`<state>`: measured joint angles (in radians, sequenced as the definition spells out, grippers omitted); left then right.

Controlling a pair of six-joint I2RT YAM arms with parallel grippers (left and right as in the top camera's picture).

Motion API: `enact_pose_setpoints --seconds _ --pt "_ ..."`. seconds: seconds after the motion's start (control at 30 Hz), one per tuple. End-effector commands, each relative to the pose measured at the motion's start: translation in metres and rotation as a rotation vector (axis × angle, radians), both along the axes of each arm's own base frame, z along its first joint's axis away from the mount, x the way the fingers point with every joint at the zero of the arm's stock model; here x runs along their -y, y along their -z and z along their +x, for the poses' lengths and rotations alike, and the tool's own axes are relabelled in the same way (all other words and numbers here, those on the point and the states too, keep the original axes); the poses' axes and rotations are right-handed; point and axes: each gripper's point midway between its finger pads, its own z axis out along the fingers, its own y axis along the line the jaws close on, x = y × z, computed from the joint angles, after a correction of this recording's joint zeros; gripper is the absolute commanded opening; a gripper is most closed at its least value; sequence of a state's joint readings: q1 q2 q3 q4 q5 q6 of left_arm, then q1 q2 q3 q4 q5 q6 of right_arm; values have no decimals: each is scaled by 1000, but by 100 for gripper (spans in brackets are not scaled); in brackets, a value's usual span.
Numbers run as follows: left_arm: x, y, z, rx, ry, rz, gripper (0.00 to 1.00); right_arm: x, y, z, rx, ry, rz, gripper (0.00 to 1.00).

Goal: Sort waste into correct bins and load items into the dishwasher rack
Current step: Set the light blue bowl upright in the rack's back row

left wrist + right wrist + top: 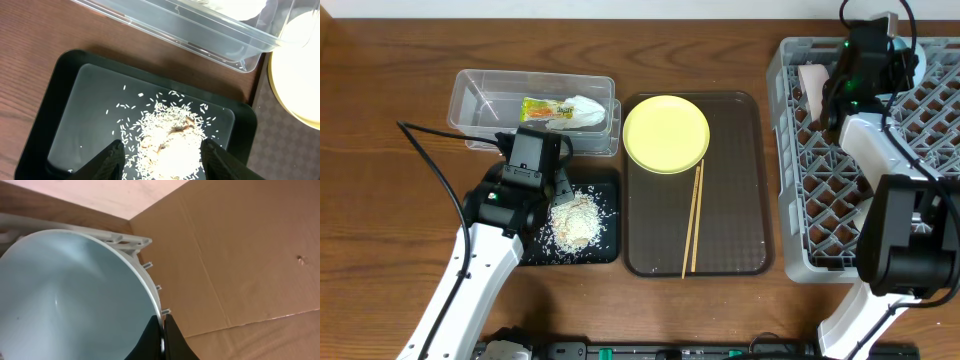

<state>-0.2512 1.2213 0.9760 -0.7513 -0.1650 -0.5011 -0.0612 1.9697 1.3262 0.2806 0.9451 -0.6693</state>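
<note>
At the far corner of the big grey plastic dishwasher rack (910, 150), the right gripper (163, 330) is pinching the rim of the round light blue bowl (70, 295), likely to stand it between pegs. Well left of the rack, the left gripper (165, 160) is hovering wide-fingered over the white rice scraps (170, 132) in the shallow black tray (65, 100).

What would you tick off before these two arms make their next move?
1. The rice heap inside the black tray: ok.
2. The left gripper open over the heap: ok.
3. The right gripper shut on the light blue bowl rim: ok.
4. Bowl seated between dishwasher rack pegs: cannot tell.
5. The wrapper in the clear tub: ok.
6. The yellow plate and chopsticks racked: not ok, both on the brown tray.
</note>
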Motion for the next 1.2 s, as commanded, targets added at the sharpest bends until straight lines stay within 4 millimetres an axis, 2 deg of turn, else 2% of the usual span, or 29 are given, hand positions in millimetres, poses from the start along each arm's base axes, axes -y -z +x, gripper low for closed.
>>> enact_pose_setpoints --seconds 0.0,0.27,0.6,0.77,1.03,1.17 --pt "-5 -2 2 10 -24 13 52 5 4 -5 4 41 3 1" --pt "-5 -2 2 10 -23 13 52 12 12 -12 -28 71 6 1" --pt "-5 -2 1 10 -23 13 52 18 -13 -16 91 146 -33 1" --pt "-5 -2 2 10 -23 13 52 16 0 -16 46 125 -7 1" --pt "-5 -2 1 10 -23 13 52 16 14 -21 88 155 63 1" --pt "-5 -2 2 10 -23 13 52 4 17 -14 104 114 93 1"
